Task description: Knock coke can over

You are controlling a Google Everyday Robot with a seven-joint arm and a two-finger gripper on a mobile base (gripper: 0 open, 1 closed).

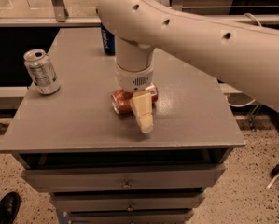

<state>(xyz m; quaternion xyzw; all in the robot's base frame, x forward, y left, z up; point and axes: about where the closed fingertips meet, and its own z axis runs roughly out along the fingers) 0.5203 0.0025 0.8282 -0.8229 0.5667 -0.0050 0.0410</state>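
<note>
The coke can, red-orange with a silver end, lies on its side on the grey tabletop, its length running left to right. My gripper hangs from the large white arm directly in front of the can and above it, its cream finger pointing down toward the table's front. The wrist covers the can's middle and right part.
A silver-grey can stands upright near the table's left edge. A dark blue can stands at the back, partly hidden by the arm. The table is a drawer cabinet; a black shoe is on the floor at lower left.
</note>
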